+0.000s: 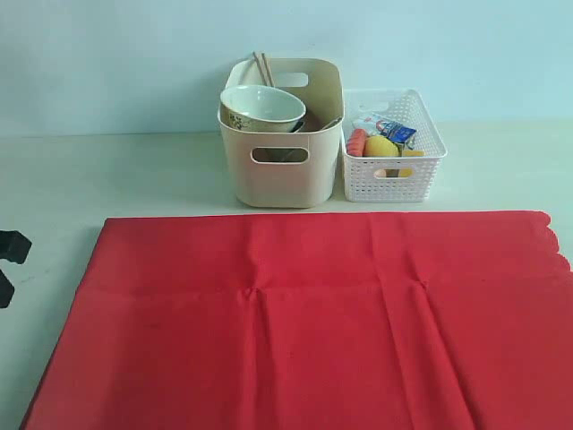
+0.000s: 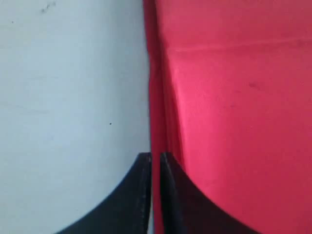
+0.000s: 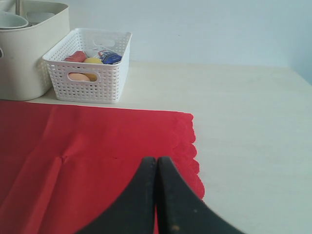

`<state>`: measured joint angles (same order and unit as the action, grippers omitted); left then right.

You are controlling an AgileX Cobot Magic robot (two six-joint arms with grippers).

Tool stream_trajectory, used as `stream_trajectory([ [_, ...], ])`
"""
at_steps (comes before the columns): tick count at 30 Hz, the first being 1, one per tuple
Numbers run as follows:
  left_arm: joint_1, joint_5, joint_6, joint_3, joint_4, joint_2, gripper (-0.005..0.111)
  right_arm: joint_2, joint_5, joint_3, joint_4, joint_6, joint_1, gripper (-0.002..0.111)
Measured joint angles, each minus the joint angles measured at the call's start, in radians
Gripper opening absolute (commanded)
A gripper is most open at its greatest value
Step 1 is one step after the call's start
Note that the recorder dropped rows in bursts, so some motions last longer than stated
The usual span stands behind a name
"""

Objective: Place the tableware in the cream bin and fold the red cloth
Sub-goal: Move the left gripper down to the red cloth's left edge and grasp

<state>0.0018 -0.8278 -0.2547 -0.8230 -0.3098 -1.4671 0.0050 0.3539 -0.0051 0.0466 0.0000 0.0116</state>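
The red cloth lies spread flat across the front of the table, its scalloped edge on the right. The cream bin stands behind it and holds the white patterned bowl and wooden chopsticks; other tableware inside is hidden. My left gripper hangs over the cloth's left edge with a narrow gap between its jaws and nothing gripped. My right gripper is shut and empty above the cloth, near the scalloped edge.
A white perforated basket holding a lemon and other food stands right of the cream bin. A dark part of my left arm shows at the exterior view's left edge. Bare table lies right of the cloth.
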Motion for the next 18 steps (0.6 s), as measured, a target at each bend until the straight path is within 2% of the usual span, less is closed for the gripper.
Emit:
stream_trajectory([
  [4, 0.005, 0.045, 0.000, 0.034, -0.033, -0.015, 0.044, 0.000, 0.000, 0.000, 0.000, 0.000, 0.000, 0.000],
  [12, 0.005, 0.093, -0.009, 0.043, -0.102, -0.059, 0.067, 0.000, 0.000, 0.000, 0.000, 0.000, 0.000, 0.000],
  [18, 0.005, 0.099, -0.112, 0.043, -0.216, -0.140, 0.070, 0.000, 0.000, 0.000, 0.000, 0.000, 0.000, 0.000],
])
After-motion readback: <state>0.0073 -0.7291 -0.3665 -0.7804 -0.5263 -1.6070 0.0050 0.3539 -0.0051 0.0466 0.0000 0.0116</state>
